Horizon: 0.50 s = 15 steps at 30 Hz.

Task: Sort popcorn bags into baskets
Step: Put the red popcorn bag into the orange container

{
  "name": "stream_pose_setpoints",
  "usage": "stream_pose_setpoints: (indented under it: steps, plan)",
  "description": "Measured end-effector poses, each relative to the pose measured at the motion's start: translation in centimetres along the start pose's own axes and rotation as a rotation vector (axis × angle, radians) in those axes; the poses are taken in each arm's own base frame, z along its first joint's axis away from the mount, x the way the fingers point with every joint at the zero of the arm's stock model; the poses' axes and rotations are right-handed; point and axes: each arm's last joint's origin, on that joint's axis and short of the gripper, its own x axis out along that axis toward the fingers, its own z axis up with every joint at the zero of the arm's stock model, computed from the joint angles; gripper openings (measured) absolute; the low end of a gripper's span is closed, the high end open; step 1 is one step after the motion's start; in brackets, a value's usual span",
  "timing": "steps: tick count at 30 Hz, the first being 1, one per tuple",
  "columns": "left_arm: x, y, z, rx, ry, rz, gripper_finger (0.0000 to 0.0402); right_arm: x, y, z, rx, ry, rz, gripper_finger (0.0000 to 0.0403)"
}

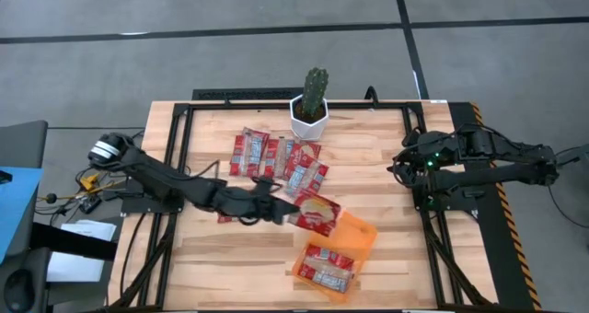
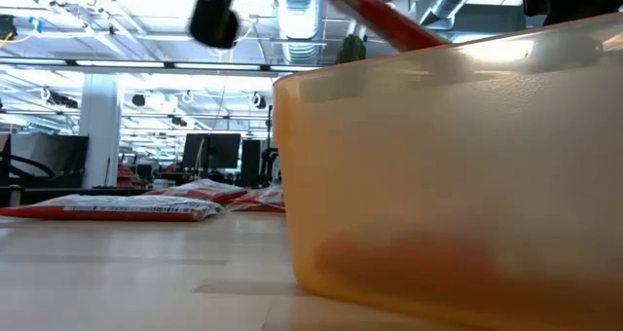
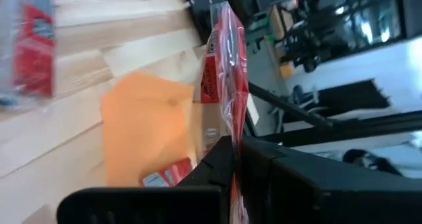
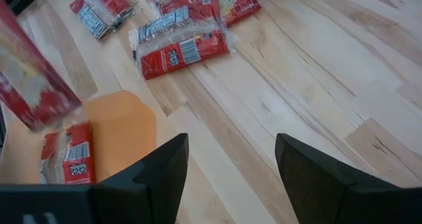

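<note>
jaws of the left gripper [image 1: 287,205] are clamping on a red popcorn bag [image 1: 317,214], holding it over the far edge of the orange basket [image 1: 354,232] at mid-table, while the right gripper [image 4: 231,165] is waiting with its fingers spread apart over the table's right side. one bag [image 1: 327,267] is already lying inside the basket, and several more bags [image 1: 276,156] are lying loose on the wood just in front of the cactus pot [image 1: 310,118].
</note>
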Motion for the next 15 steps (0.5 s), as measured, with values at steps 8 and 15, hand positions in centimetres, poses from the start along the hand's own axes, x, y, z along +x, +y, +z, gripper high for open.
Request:
stream_pose_setpoints:
  steps: [8, 15]
  plan:
    - [5.4, -1.0, -0.7, 0.072, 0.057, 0.046, 0.0000, 0.0, 0.0, 0.0, 0.002, 0.000, -0.001, 0.0254]
    - [8.7, 0.5, -2.4, 0.044, 0.142, 0.085, 0.0000, 0.0, 0.0, 0.0, 0.025, 0.000, -0.002, 0.0254]
